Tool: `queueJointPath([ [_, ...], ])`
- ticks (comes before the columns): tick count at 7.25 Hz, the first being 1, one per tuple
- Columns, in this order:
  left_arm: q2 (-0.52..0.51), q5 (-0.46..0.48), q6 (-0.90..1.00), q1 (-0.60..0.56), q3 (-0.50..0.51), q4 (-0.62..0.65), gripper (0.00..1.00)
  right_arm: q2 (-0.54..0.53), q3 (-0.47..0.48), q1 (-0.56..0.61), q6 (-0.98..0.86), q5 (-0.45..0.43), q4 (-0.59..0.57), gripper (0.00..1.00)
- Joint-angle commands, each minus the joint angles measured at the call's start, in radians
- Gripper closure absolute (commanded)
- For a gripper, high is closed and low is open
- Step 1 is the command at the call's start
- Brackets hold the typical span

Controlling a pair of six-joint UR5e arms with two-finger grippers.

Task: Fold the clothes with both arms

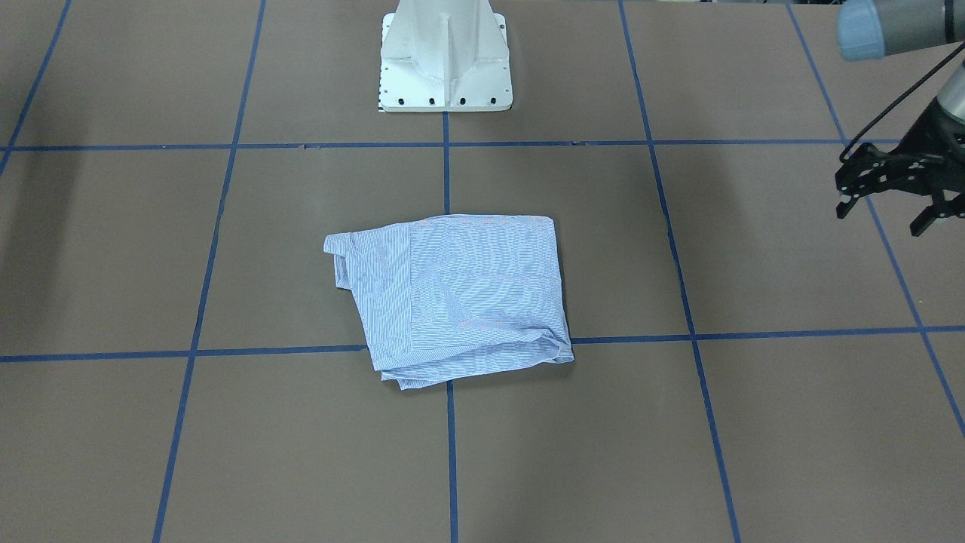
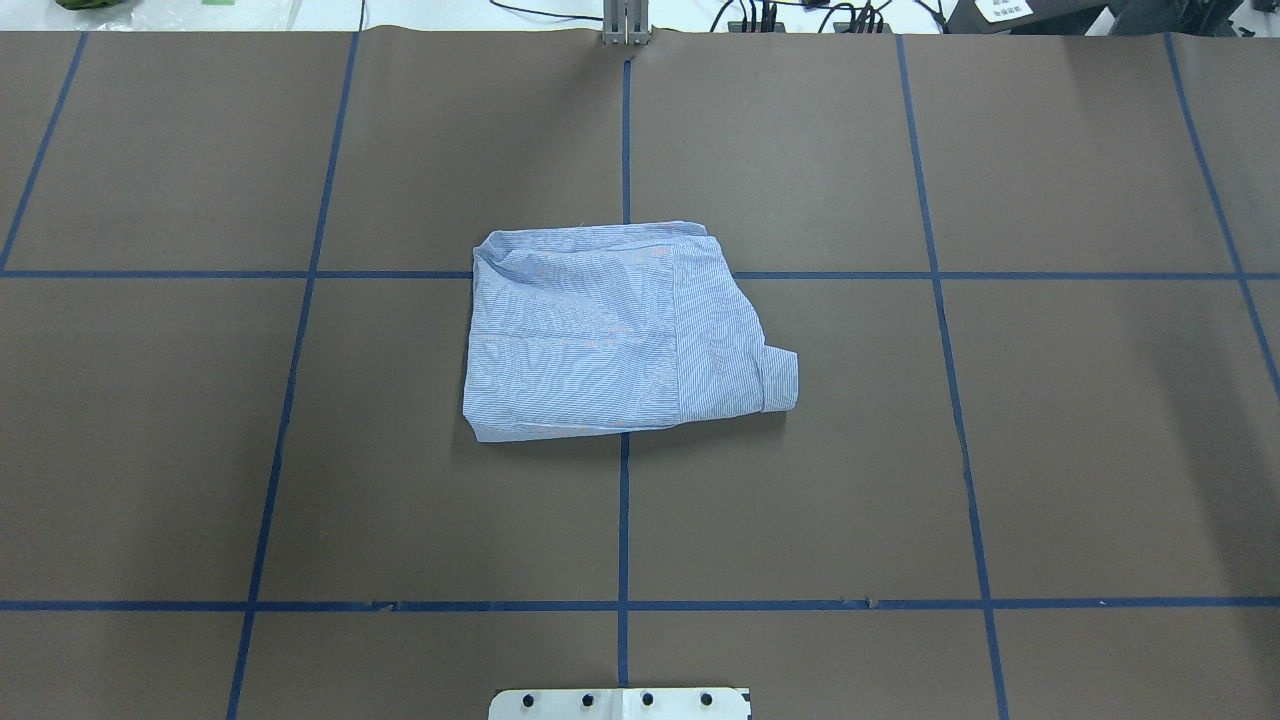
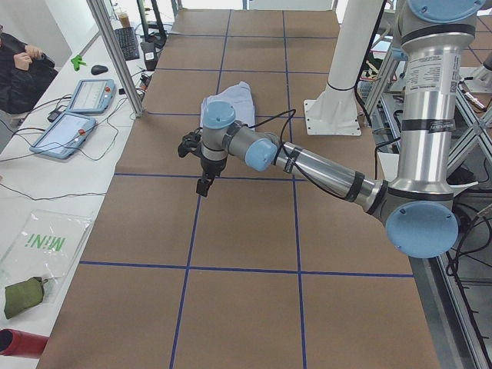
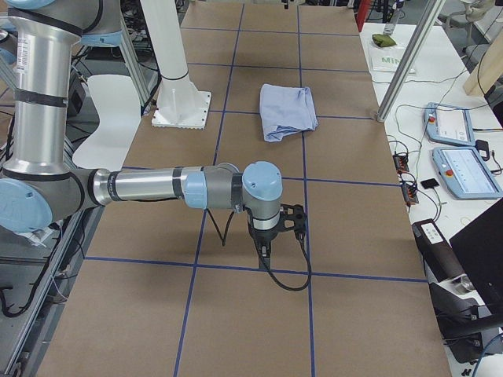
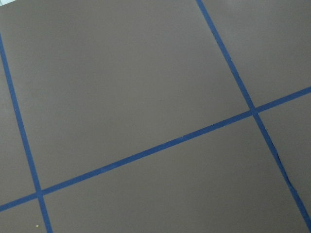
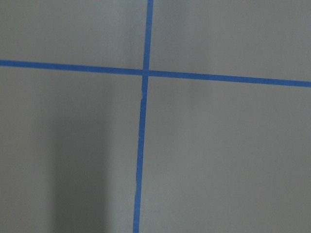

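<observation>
**Folded shirt at table centre; both grippers off to the sides**

Shirt [image 2: 600, 330]: light blue-and-white striped; folded to a rough rectangle; flat on brown table [image 2: 1050, 450], across the middle blue tape line [image 2: 623, 520], out in front of white pedestal [image 1: 445, 68]; cuffed edge sticking out at one corner. Left gripper [image 1: 886, 215]: above the table, well apart from the shirt; fingers spread, nothing between them. Right gripper [image 4: 267, 247]: well off to the other side, pointing down over the table; fingers spread. Wrist views: brown table and tape lines only.
</observation>
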Motion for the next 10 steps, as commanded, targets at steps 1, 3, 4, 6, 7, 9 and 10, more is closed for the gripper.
queueJointPath([
  [1, 0.065, -0.029, 0.258, -0.136, 0.029, 0.09, 0.0, -0.003, -0.015, -0.008, 0.05, 0.01, 0.065, 0.0],
  [3, 0.106, -0.03, 0.279, -0.173, 0.025, 0.168, 0.0, 0.001, -0.016, -0.036, 0.052, 0.007, 0.069, 0.0],
  [4, 0.129, -0.074, 0.276, -0.174, 0.035, 0.176, 0.0, 0.003, -0.015, -0.038, 0.052, 0.007, 0.071, 0.0],
  [6, 0.195, -0.108, 0.349, -0.202, 0.046, 0.164, 0.0, 0.003, -0.015, -0.041, 0.052, 0.007, 0.071, 0.0],
  [7, 0.201, -0.104, 0.395, -0.219, 0.048, 0.159, 0.0, 0.003, -0.015, -0.038, 0.052, 0.007, 0.071, 0.0],
  [9, 0.191, -0.102, 0.383, -0.267, 0.063, 0.162, 0.0, 0.003, -0.015, -0.041, 0.05, 0.007, 0.071, 0.0],
  [10, 0.189, -0.104, 0.382, -0.282, 0.062, 0.162, 0.0, 0.003, -0.015, -0.041, 0.05, 0.007, 0.071, 0.0],
])
